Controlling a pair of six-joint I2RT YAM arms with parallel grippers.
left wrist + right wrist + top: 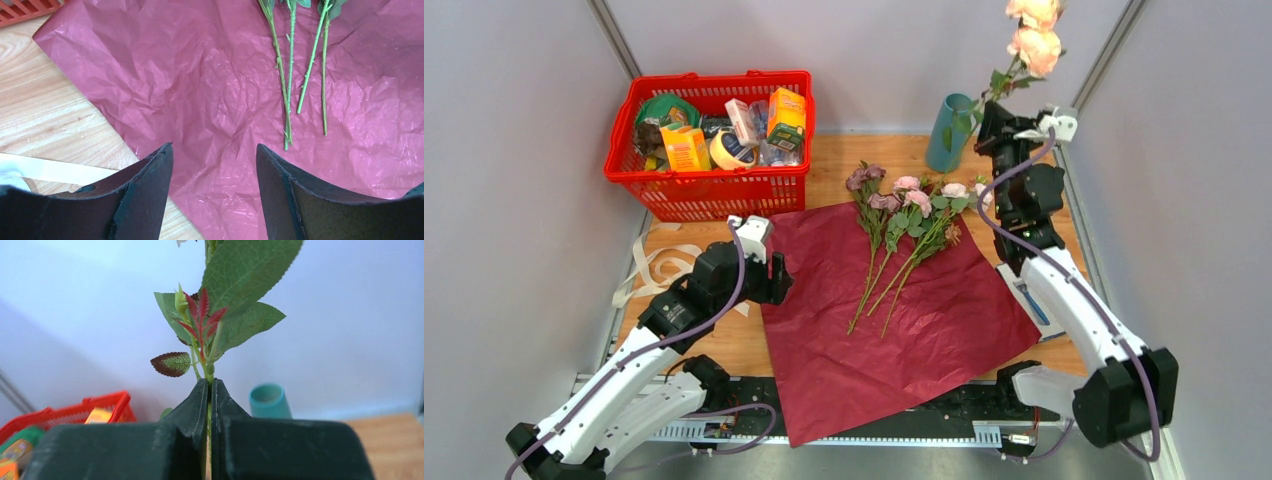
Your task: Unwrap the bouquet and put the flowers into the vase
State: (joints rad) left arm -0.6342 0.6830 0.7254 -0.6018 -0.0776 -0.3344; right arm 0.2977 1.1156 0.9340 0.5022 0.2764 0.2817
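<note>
The burgundy paper (874, 330) lies spread flat, the bouquet open. Several flowers (904, 215) rest across its far part, and their green stems (287, 75) show in the left wrist view. My right gripper (992, 115) is shut on the stem (210, 367) of one flower, held upright with its pale pink blooms (1036, 40) high above. The teal vase (948, 132) stands just left of that gripper; its mouth (270, 400) looks empty. My left gripper (779, 282) hangs open over the paper's left edge (200, 90), with nothing between its fingers (155, 170).
A red basket (714, 82) of groceries stands at the back left. The cream ribbon (659, 268) lies loose on the wood left of my left arm. Grey walls close in on both sides and behind the vase.
</note>
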